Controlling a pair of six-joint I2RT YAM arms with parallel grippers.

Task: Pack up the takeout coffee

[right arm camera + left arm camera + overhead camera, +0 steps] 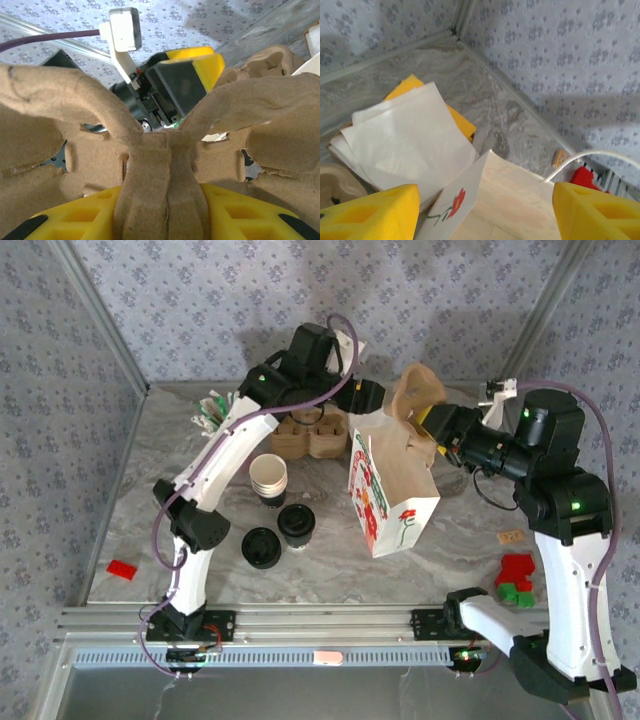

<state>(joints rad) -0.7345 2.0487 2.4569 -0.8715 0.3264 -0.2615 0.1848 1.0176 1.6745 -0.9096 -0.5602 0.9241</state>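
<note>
My left gripper [365, 397] hangs with its jaws wide apart and nothing between them, just above the far rim of the white flower-printed paper bag [392, 490]. From my left wrist, the bag's open top lies right below the gripper [485, 217]. Just past it, a pile of white napkins [410, 145] lies on something flat and yellow.

My right gripper [432, 420] is clamped on the middle ridge of a brown pulp cup carrier [420, 388]. It holds the carrier up above the bag's mouth, just to the right of my left gripper. From my right wrist, the ridge stands between my two yellow fingers and the carrier's [165, 165] arms spread out to both sides.

The takeout coffee [297, 523] stands on the table, well apart from both grippers. It is left of the bag, toward my bases. A loose black lid [261, 547] lies just beside it and a stack of paper cups [268, 478] stands just behind. A second carrier [310, 435] sits on the table to the left of my left gripper.
</note>
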